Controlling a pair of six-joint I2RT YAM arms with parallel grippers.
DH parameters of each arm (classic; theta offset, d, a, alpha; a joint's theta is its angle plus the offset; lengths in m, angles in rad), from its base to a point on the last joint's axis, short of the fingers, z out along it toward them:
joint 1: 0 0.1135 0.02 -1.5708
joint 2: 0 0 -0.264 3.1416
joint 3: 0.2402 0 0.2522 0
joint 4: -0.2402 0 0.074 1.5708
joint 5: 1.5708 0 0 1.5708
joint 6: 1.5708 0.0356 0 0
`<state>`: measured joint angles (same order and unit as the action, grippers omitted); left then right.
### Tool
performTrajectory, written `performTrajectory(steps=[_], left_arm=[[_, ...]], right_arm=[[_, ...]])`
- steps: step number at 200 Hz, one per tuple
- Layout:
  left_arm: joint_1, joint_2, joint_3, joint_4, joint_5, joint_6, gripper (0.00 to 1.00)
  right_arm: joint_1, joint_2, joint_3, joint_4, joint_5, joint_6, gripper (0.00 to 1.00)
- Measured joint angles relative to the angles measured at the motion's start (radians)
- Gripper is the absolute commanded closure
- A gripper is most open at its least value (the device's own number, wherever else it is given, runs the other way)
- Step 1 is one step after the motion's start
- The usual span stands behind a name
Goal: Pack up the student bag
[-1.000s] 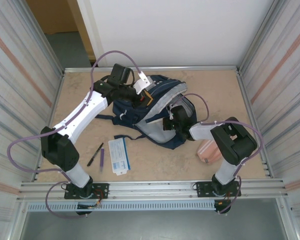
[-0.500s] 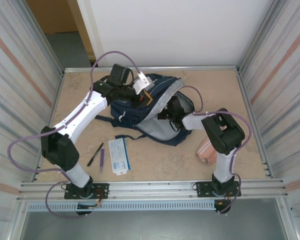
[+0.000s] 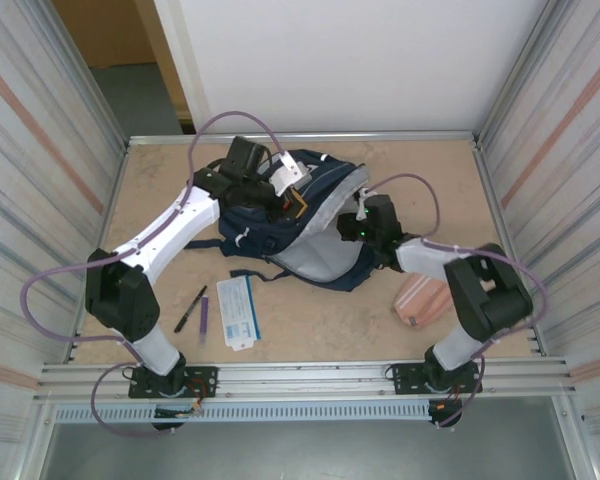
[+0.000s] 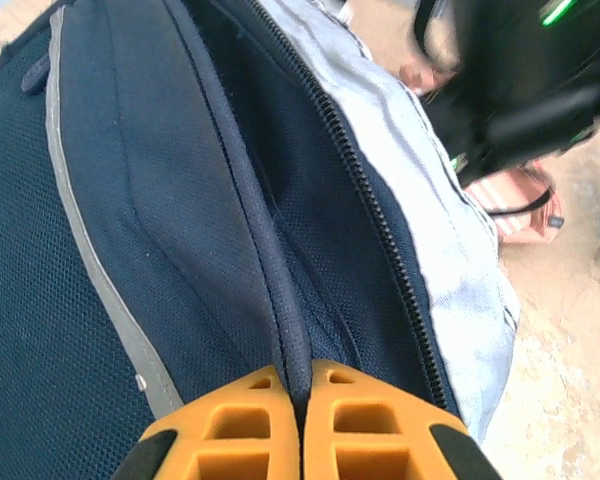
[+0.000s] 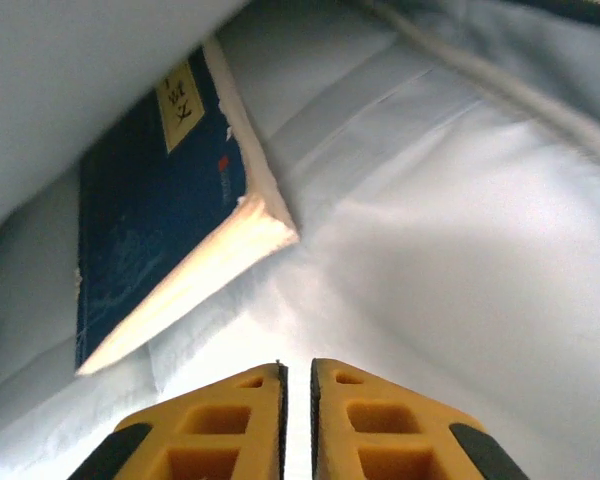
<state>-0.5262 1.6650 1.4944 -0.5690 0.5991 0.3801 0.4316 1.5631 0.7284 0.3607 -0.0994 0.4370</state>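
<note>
The student bag (image 3: 252, 222) lies navy and open at the table's centre, its grey lining (image 3: 317, 256) facing up. My left gripper (image 3: 294, 197) is at the bag's upper rim. In the left wrist view it (image 4: 300, 385) is shut on a navy seam fold of the bag (image 4: 180, 200). My right gripper (image 3: 352, 230) sits at the bag's mouth from the right. In the right wrist view it (image 5: 297, 375) is inside against the grey lining (image 5: 450, 240), jaws a narrow crack apart with nothing between. A blue book (image 5: 145, 240) leans in the bag ahead of it.
A pink striped pouch (image 3: 420, 300) lies right of the bag, beside the right arm. A white-and-blue booklet (image 3: 238, 312), a black pen (image 3: 190, 309) and a purple pen (image 3: 202, 316) lie at front left. Metal walls enclose the table.
My right gripper reached deeper into the bag, then drew back toward the right, and its jaws have parted a crack. The left gripper keeps its hold and has hardly moved.
</note>
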Motion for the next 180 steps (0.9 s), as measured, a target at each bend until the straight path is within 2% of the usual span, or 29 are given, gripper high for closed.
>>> performTrajectory(steps=[12, 18, 28, 35, 56, 74, 79, 84, 87, 109, 129, 166, 180], left_arm=[[-0.007, 0.013, -0.010, 0.002, -0.009, 0.000, 0.99], [-0.011, 0.022, -0.012, 0.003, -0.015, 0.002, 0.92], [-0.019, 0.038, -0.012, 0.003, -0.024, 0.010, 0.75], [-0.026, 0.051, -0.011, 0.003, -0.027, 0.018, 0.69], [-0.055, 0.100, 0.010, -0.012, -0.097, 0.028, 0.65], [-0.069, 0.123, 0.018, -0.025, -0.155, -0.020, 0.62], [-0.069, 0.124, 0.016, -0.031, -0.166, -0.039, 0.56], [-0.067, 0.122, 0.015, -0.035, -0.180, -0.064, 0.39], [-0.064, 0.119, 0.013, -0.035, -0.192, -0.086, 0.36], [-0.043, 0.091, -0.022, -0.037, -0.258, -0.241, 0.37], [0.003, 0.039, -0.113, -0.044, -0.276, -0.429, 0.38], [0.209, 0.024, -0.277, -0.084, -0.253, -0.715, 0.37], [0.248, 0.024, -0.338, -0.082, -0.262, -0.782, 0.36]], right_arm=[[-0.025, -0.075, -0.032, -0.033, -0.020, 0.002, 0.82], [-0.038, -0.117, -0.044, -0.059, -0.030, 0.003, 0.80], [-0.056, -0.185, -0.061, -0.101, -0.033, 0.005, 0.75], [-0.066, -0.241, -0.071, -0.142, -0.033, 0.009, 0.74], [-0.079, -0.406, -0.080, -0.266, -0.030, 0.026, 0.74], [-0.079, -0.517, -0.072, -0.358, -0.036, 0.026, 0.73], [-0.079, -0.540, -0.067, -0.381, -0.040, 0.026, 0.73], [-0.079, -0.557, -0.061, -0.406, -0.047, 0.025, 0.72], [-0.079, -0.567, -0.057, -0.420, -0.053, 0.022, 0.72], [-0.051, -0.591, -0.011, -0.518, -0.100, -0.032, 0.65], [0.051, -0.550, 0.063, -0.602, -0.111, -0.090, 0.63], [0.257, -0.418, 0.148, -0.651, -0.080, -0.157, 0.52], [0.305, -0.374, 0.148, -0.657, -0.058, -0.161, 0.50]])
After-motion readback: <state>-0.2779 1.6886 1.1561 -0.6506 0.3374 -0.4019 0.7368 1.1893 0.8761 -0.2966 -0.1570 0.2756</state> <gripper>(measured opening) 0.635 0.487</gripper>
